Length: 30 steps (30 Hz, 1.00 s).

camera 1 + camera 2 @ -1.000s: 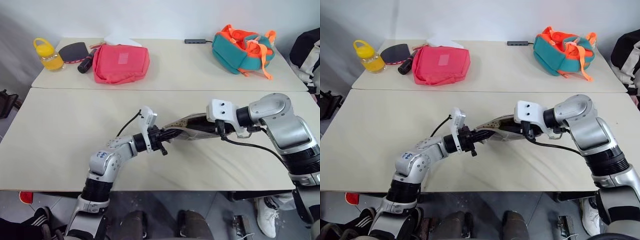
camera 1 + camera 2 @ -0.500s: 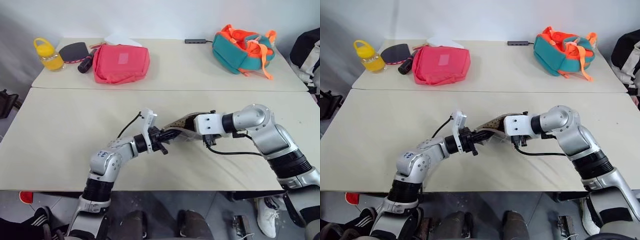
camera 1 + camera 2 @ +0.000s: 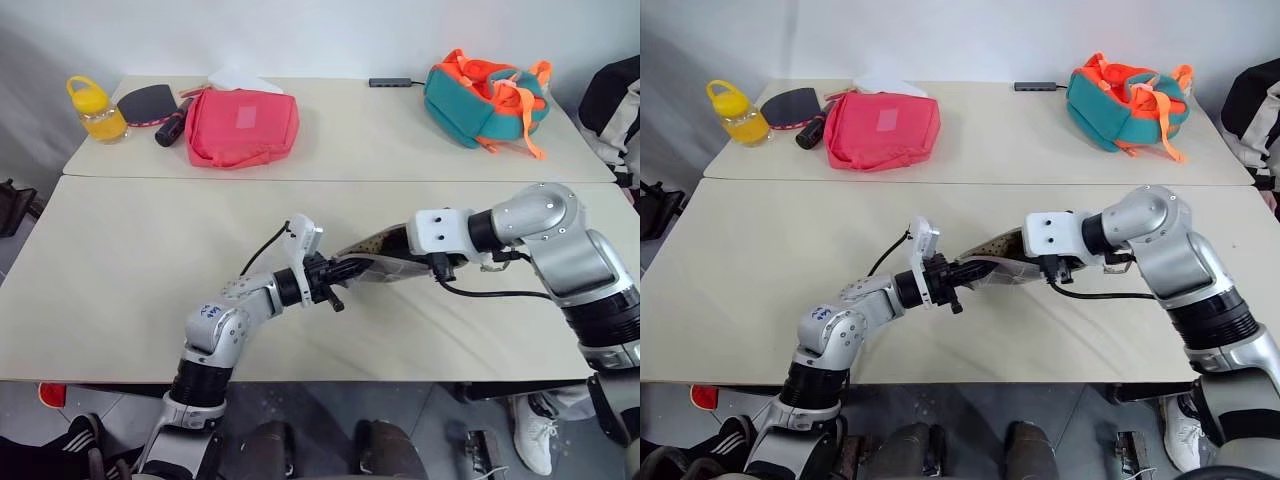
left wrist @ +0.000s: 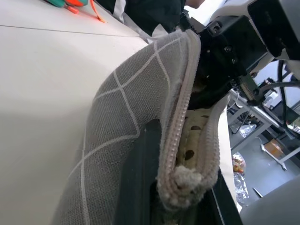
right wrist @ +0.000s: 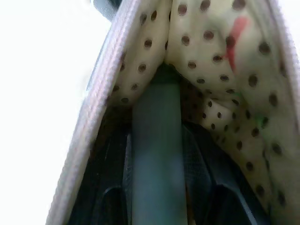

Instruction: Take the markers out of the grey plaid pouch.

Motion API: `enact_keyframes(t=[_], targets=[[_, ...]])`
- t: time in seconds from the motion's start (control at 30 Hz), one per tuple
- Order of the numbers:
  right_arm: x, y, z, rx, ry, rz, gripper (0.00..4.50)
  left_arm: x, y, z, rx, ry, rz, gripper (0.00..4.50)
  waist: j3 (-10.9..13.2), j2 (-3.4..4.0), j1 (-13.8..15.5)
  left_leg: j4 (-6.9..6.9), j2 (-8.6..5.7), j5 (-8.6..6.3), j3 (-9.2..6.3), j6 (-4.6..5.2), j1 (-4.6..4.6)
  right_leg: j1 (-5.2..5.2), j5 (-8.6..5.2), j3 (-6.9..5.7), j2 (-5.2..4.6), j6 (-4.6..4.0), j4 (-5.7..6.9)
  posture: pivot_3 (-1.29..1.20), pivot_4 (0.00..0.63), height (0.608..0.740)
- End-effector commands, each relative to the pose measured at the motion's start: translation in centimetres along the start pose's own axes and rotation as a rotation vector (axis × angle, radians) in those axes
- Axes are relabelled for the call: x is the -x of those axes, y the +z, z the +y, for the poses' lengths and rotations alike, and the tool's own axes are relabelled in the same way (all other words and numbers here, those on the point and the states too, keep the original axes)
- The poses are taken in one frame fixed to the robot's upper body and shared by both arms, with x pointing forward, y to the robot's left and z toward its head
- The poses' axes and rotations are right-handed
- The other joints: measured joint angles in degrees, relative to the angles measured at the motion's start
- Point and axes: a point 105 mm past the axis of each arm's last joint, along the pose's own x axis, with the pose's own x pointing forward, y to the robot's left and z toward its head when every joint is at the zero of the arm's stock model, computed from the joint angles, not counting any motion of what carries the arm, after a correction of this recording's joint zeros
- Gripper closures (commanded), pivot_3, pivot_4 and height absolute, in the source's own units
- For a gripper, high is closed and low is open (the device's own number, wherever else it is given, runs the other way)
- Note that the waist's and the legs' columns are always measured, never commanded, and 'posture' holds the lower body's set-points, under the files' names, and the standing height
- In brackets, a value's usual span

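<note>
The grey plaid pouch (image 3: 368, 264) hangs just above the middle of the near table, stretched between both grippers. My left gripper (image 3: 335, 274) is shut on the pouch's zipper end (image 4: 187, 180). My right gripper (image 3: 402, 262) reaches into the open mouth from the other side. Inside, against the dotted cream lining (image 5: 211, 61), a thick grey-green marker (image 5: 157, 154) sits between my right fingers (image 5: 110, 187), which are shut on it. A red streak (image 5: 236, 33) shows on the lining; I cannot tell whether it is the other marker.
On the far table lie a pink-red bag (image 3: 242, 125), a teal-orange backpack (image 3: 485, 98), a yellow bottle (image 3: 95, 108), a paddle (image 3: 145, 102) and a dark cylinder (image 3: 172, 122). A seam (image 3: 330, 179) runs between the two tables.
My right hand pushed left into the pouch half a second ago, then drew back right to about where it began, with its wrist rolled. The left gripper kept its hold.
</note>
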Motion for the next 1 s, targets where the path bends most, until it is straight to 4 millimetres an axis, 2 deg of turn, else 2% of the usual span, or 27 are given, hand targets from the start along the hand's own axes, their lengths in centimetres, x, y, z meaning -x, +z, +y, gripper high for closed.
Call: enact_keyframes(t=[0.03,0.2,0.3,0.47,0.57,0.67,0.83,0.9,1.0], targets=[[1.6,-0.9,-1.2,0.064,-0.068,0.068,3.39,0.6,0.5,0.5,-0.022,0.028,-0.013,4.50,0.0,0.00,-0.1,0.00,0.00,0.00,0.01,0.00,0.00,0.00,0.00,0.00,0.00,0.00,0.00,0.00,0.150,0.740],[0.4,-1.7,-0.7,0.071,-0.060,0.084,3.39,0.7,0.9,0.3,-0.031,0.017,-0.002,4.50,0.0,0.00,-0.1,-0.01,0.01,0.00,0.02,0.00,0.00,0.00,0.00,0.00,0.00,0.00,-0.01,0.00,0.150,0.740],[1.3,-2.3,-0.8,0.045,-0.057,0.104,3.39,1.1,0.6,0.9,-0.064,0.041,0.024,4.50,0.0,0.00,-0.1,0.00,0.01,0.00,0.02,0.00,0.00,0.00,0.00,0.00,0.00,0.00,0.00,0.00,0.150,0.740],[3.0,-0.1,-1.0,-0.020,-0.054,-0.030,3.39,1.5,0.0,1.6,-0.093,0.076,0.044,4.50,0.0,0.00,0.0,0.01,0.01,0.00,0.01,0.00,0.00,0.00,0.00,0.00,0.00,0.00,0.00,0.00,0.150,0.740],[3.6,0.4,-0.8,-0.036,-0.040,-0.059,3.39,1.5,0.3,1.8,-0.096,0.088,0.031,4.50,0.0,0.00,0.0,0.01,0.01,0.00,-0.01,0.00,0.00,0.02,0.00,0.00,0.00,0.00,-0.01,0.00,0.150,0.740],[3.3,1.2,-1.2,-0.058,-0.062,-0.111,3.39,1.4,0.3,1.8,-0.100,0.081,0.031,4.50,0.0,0.00,0.0,0.01,0.01,0.00,-0.01,0.00,0.01,0.02,0.00,0.00,0.00,0.00,-0.01,0.00,0.150,0.740],[3.5,4.4,-2.1,-0.090,-0.102,-0.288,3.39,1.2,0.4,1.8,-0.119,0.086,0.020,4.50,0.0,0.00,-0.1,0.00,0.01,0.00,-0.01,0.00,0.01,0.01,0.00,0.00,0.00,0.00,0.01,0.00,0.150,0.740],[3.8,4.9,-2.9,-0.103,-0.149,-0.327,3.39,1.1,0.6,1.8,-0.120,0.079,0.013,4.50,0.0,0.00,-0.1,0.00,0.02,0.00,-0.01,0.00,0.01,0.01,0.00,0.00,0.00,0.00,0.02,0.00,0.150,0.740],[3.7,5.5,-3.0,-0.138,-0.151,-0.374,3.39,1.1,0.7,1.8,-0.123,0.080,0.005,4.50,0.0,0.00,0.1,0.03,0.01,0.00,-0.01,0.00,0.00,0.02,0.00,-0.01,0.00,0.00,0.03,0.00,0.150,0.740]])
